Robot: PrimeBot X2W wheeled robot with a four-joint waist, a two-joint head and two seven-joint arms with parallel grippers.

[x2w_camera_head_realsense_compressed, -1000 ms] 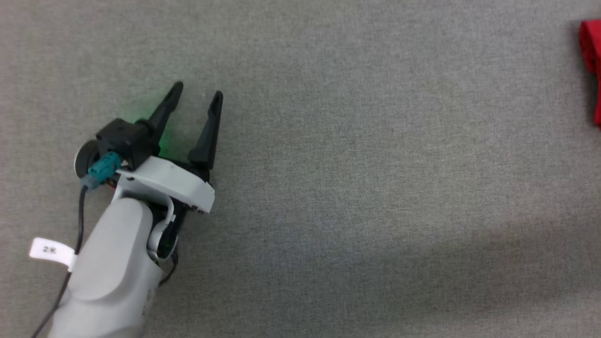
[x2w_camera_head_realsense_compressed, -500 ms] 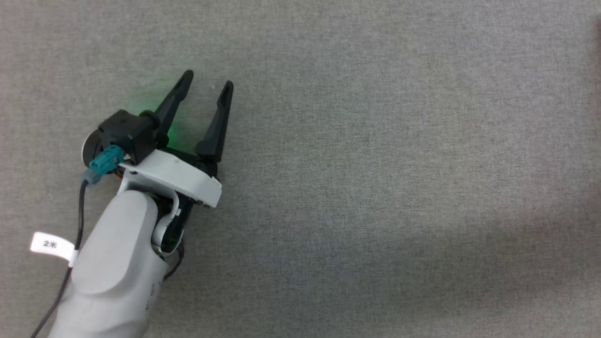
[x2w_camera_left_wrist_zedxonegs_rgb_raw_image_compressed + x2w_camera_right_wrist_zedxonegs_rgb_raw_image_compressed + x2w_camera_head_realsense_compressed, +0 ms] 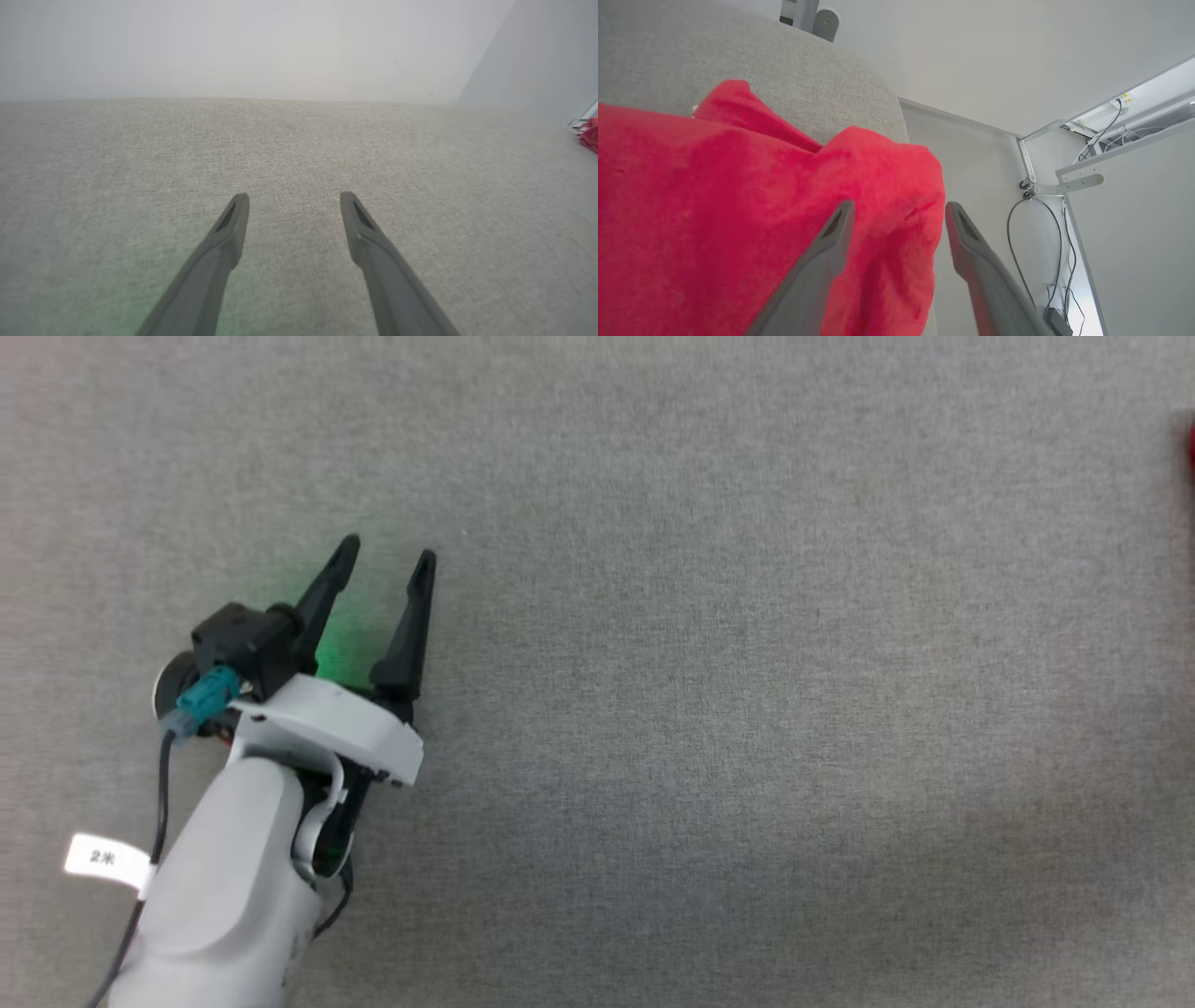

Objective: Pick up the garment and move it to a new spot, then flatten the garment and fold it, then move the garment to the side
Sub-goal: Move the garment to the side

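Since half a second ago your left gripper point(image 3: 388, 548) has pulled back. The pale speck point(image 3: 464, 532) that then lay between its fingertips now sits ahead of them and off to their right, though the head camera has also shifted a little. A second ago a broad red patch showed at the far right edge of the head view; now only a thin sliver of the garment point(image 3: 1191, 448) is left there.

That gripper's jaws stand wide apart with nothing between them, low over the grey fabric surface point(image 3: 747, 663). A green glow point(image 3: 329, 649) falls on the cloth in the gap near the finger roots. Behind the jaws, a dark cable point(image 3: 161, 775) with a white label point(image 3: 105, 859) runs along the forearm point(image 3: 224, 896). In the left wrist view the garment point(image 3: 589, 135) is well apart from the jaws, far off to their right.

Move on to the right gripper point(image 3: 900, 204). Its jaws are spread too, pinching nothing. The garment point(image 3: 714, 210) lies bunched on the rounded edge of the surface, behind and to the left of the jaws. Red cloth shows through most of the gap between them and ends just short of the right finger. Whether the fingers touch the cloth you cannot tell. To the right of the jaws stands a pale metal bracket point(image 3: 1078, 179).
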